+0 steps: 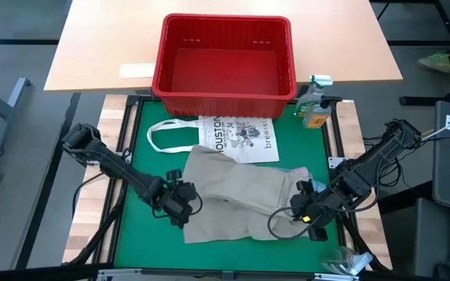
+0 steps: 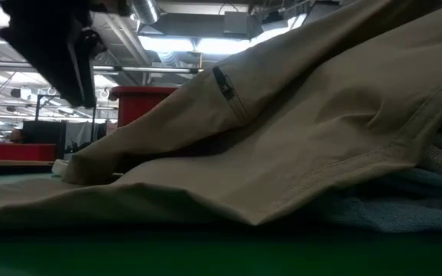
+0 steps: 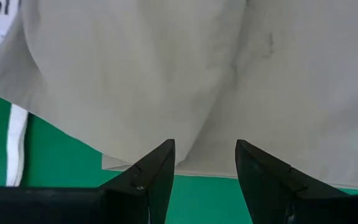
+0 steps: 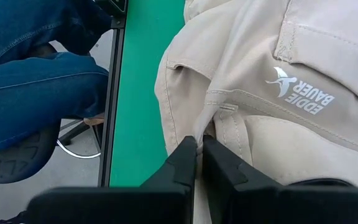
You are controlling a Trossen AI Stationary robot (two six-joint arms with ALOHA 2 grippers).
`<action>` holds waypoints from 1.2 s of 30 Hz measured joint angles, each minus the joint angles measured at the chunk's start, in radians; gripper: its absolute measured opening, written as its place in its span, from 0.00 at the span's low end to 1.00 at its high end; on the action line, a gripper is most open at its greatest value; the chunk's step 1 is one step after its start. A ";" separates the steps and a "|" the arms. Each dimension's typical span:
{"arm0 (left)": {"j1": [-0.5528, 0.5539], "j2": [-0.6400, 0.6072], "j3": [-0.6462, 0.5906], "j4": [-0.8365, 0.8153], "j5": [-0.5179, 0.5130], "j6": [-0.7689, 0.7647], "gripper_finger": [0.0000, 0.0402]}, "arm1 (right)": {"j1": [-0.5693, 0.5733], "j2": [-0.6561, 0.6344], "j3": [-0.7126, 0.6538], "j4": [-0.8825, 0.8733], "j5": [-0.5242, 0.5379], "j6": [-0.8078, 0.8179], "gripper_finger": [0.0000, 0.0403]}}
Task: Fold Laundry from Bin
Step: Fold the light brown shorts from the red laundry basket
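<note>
A khaki garment (image 1: 237, 195) lies spread on the green mat (image 1: 143, 156), partly over a white tote bag (image 1: 233, 134) printed "HOUSTON". The red bin (image 1: 225, 56) stands at the far side on a wooden table, and nothing shows inside it. My left gripper (image 3: 204, 152) is open above the garment's left edge (image 3: 166, 163), its fingers pointing steeply down; it also shows in the high view (image 1: 180, 201). My right gripper (image 1: 307, 211) is shut on the garment's right part. A light blue cloth (image 2: 405, 211) lies under the khaki garment at the right. My right gripper pinches a raised fold of the khaki garment (image 4: 211, 121) between its two fingers, beside a seam and a small loop near the printed logo. The fingers come slanting down from the table's right. The cloth rises to the hold (image 2: 374, 69), and the rest lies on the mat.
A green and yellow bottle (image 1: 315, 109) stands at the mat's far right corner. A person's leg in blue jeans (image 4: 36, 68) is just beyond the table's edge. Clear plastic (image 1: 350, 261) lies at the near right corner. Bare mat (image 1: 139, 242) shows at the near left.
</note>
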 joint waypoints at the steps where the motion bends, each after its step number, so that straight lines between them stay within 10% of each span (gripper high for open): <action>1: 0.000 0.006 -0.005 0.007 0.000 0.000 0.41 | 0.000 0.000 0.000 0.000 0.000 0.000 0.05; 23: 0.038 0.239 -0.009 0.015 -0.076 -0.026 0.39 | 0.000 0.000 0.000 0.000 0.000 0.000 0.05; 36: 0.085 0.198 0.066 -0.109 0.030 -0.025 0.02 | 0.000 -0.006 0.010 -0.019 0.001 -0.012 0.05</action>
